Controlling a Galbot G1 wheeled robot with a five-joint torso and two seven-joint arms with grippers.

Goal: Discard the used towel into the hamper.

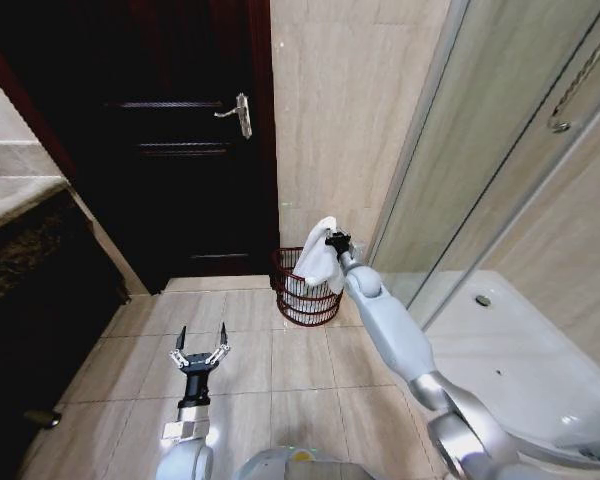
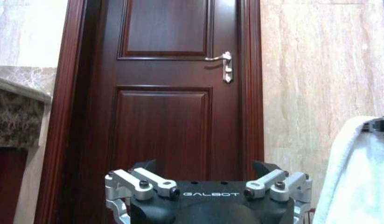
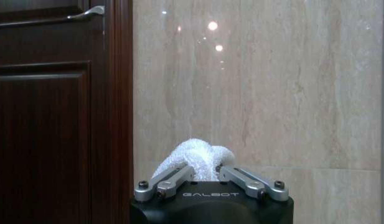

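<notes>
Tiled floor (image 1: 300,375), hamper (image 1: 306,300) by wall (image 1: 340,110)

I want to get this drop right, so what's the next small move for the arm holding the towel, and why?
Probably open the jaws and let go. The right gripper is shut on the white towel, which hangs over the open top of the hamper, its lower end seemingly at the rim or just inside. Released here, it should fall in. The left gripper hovers open over the floor tiles, clear of the hamper.

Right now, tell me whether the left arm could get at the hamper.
Probably yes: the left gripper hangs open over bare floor tiles, nothing lying between it and the hamper. The right gripper holds the towel above the hamper.
</notes>
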